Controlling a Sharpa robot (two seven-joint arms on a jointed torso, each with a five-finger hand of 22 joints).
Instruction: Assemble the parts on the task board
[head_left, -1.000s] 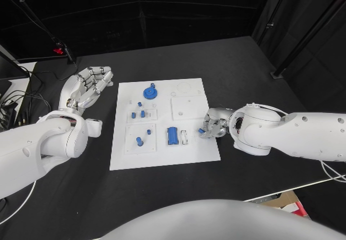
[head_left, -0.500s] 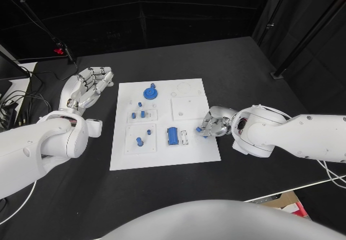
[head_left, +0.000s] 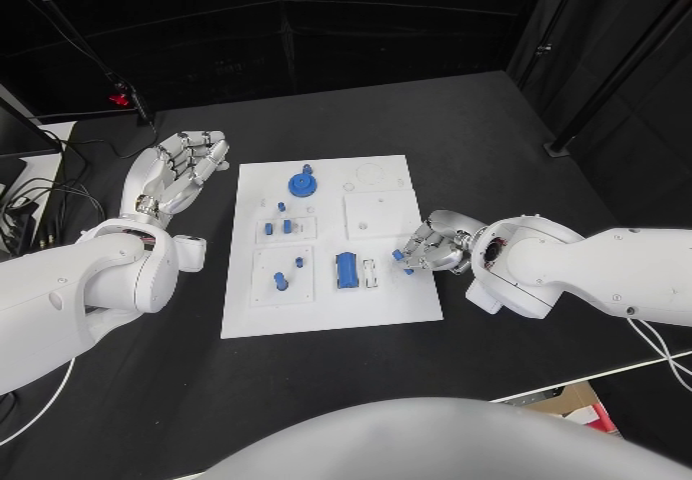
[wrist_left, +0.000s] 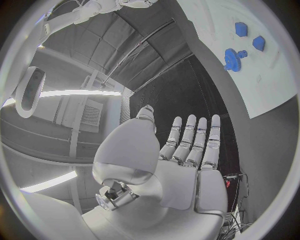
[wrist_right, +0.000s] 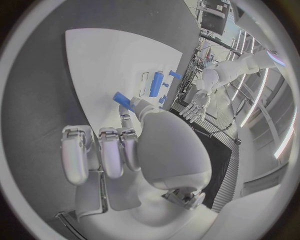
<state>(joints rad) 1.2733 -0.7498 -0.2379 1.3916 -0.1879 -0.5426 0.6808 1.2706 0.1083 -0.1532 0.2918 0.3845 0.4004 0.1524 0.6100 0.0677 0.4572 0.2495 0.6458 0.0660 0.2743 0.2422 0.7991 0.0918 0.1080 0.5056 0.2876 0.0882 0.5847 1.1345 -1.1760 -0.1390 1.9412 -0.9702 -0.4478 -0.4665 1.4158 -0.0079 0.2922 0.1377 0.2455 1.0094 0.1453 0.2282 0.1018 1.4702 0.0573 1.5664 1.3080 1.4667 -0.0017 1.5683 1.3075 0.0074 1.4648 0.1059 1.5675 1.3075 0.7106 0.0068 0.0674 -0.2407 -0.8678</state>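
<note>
A black table (head_left: 433, 130) stands before dark curtains (head_left: 289, 50), cables (head_left: 29, 215) trailing at its edge.

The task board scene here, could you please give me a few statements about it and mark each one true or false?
1. The right hand holds a small blue part at the right edge of the task board. True.
2. The left hand grips the blue gear. False: it holds nothing, its fingers are straight and apart, and it is beside the board's left edge; the blue gear is on the board.
3. A long blue block sits on the board near the right hand. True.
4. The task board is tipped up on its edge. False: it lies flat on the black table.
</note>
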